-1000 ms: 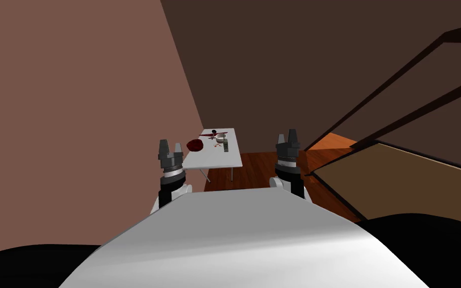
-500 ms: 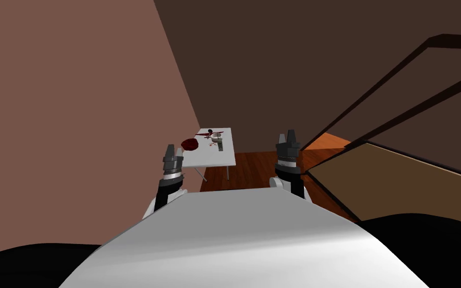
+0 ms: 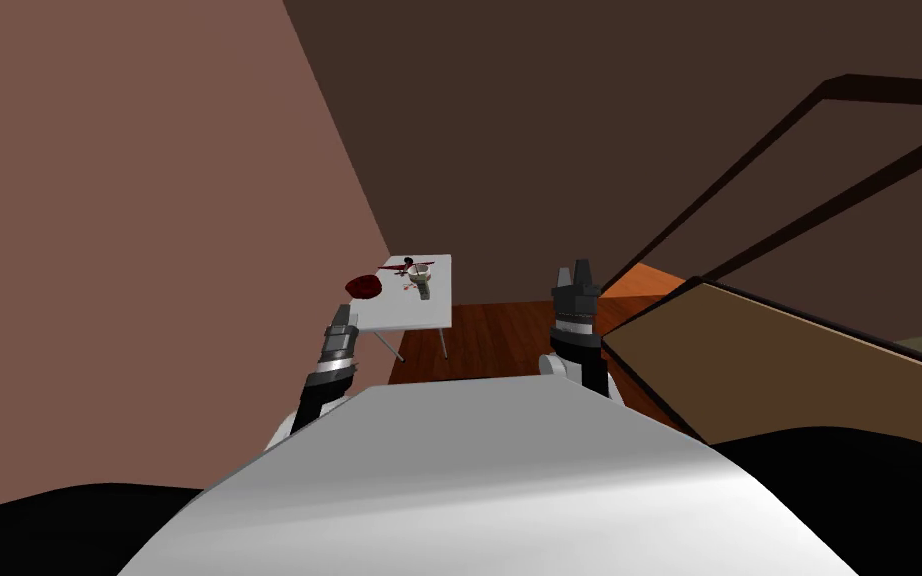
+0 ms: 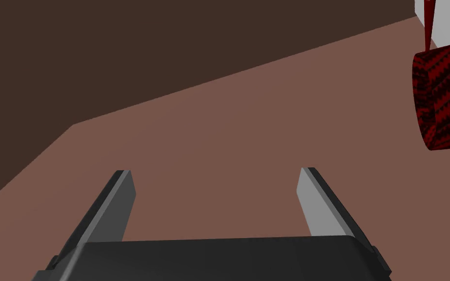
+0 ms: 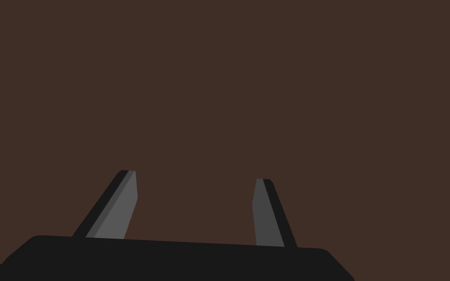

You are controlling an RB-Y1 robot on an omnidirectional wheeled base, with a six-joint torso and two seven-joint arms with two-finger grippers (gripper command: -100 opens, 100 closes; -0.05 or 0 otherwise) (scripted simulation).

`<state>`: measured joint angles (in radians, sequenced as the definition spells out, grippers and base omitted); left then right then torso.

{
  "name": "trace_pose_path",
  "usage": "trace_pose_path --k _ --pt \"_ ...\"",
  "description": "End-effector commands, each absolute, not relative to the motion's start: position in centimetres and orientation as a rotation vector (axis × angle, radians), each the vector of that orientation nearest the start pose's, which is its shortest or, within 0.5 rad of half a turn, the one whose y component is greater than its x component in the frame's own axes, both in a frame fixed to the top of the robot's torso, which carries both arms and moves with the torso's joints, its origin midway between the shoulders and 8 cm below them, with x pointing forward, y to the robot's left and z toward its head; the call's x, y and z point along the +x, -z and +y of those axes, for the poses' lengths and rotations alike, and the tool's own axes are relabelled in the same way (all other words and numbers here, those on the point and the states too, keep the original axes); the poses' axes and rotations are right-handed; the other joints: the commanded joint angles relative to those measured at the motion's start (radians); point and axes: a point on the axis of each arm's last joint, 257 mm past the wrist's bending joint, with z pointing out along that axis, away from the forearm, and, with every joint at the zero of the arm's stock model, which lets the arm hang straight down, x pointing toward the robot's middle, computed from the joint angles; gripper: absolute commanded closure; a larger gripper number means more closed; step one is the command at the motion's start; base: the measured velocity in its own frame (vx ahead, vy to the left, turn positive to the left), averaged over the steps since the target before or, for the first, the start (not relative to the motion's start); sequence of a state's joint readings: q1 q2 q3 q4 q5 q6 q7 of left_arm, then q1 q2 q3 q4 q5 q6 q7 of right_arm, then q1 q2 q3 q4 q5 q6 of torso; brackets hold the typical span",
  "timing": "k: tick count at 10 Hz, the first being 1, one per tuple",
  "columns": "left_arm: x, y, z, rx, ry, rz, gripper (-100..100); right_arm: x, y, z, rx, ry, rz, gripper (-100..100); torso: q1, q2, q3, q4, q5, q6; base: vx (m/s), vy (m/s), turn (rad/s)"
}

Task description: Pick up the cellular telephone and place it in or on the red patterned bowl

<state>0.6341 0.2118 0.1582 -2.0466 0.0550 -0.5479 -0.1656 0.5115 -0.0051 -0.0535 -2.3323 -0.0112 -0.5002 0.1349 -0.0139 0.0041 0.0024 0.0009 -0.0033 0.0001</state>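
Note:
A small white table [image 3: 427,312] stands ahead by the pink wall. At its left edge sits the red patterned bowl [image 3: 363,286], which the left wrist view shows as the red bowl [image 4: 443,95], off to one side of the fingers. A small dark grey slab, probably the telephone [image 3: 425,292], lies near the table's middle. My left gripper [image 3: 341,318] is open and empty, short of the table's near left corner; its wrist view shows the same left gripper [image 4: 214,170] facing the pink wall. My right gripper [image 3: 576,275] is raised at the right, open and empty [image 5: 194,174].
A white bowl [image 3: 419,275] and a red toy plane [image 3: 404,266] lie at the table's far end. The table has thin legs on a brown wooden floor [image 3: 509,335]. A dark-framed opening with a low brown panel [image 3: 799,350] in front stands at the right.
The whole head view has shifted: I have turned, so the table now sits further left. My left arm has dropped and leaned left toward the table's corner. The right arm holds still.

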Motion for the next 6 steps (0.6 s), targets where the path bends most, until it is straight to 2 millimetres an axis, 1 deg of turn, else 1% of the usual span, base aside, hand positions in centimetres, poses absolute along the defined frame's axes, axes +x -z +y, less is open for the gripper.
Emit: trace_pose_path --k 1,2,4,6 --pt "33.0 12.4 38.0 -0.699 0.828 1.031 -100 32.9 -4.5 -29.5 0.569 -1.135 0.609 0 0.000 0.000 0.000 0.000 0.000 0.000 -0.024 -0.232 -0.025" --pt "32.6 13.8 39.0 -0.717 0.788 1.065 -100 32.9 -4.5 -29.5 0.569 -1.135 0.609 0 -0.001 -0.001 -0.001 0.000 0.000 0.000 -0.005 -0.236 -0.012" --pt "31.7 16.5 41.0 -0.748 0.706 1.130 -100 32.9 -4.5 -29.5 0.569 -1.135 0.609 0 -0.003 -0.002 -0.001 0.000 -0.001 0.000 -0.028 -0.264 -0.023" --pt "30.9 18.9 42.9 -0.767 0.627 1.193 -100 32.9 -4.5 -29.5 0.569 -1.135 0.609 0 -0.001 -0.003 -0.002 -0.001 0.000 0.000 -0.004 -0.209 -0.026"
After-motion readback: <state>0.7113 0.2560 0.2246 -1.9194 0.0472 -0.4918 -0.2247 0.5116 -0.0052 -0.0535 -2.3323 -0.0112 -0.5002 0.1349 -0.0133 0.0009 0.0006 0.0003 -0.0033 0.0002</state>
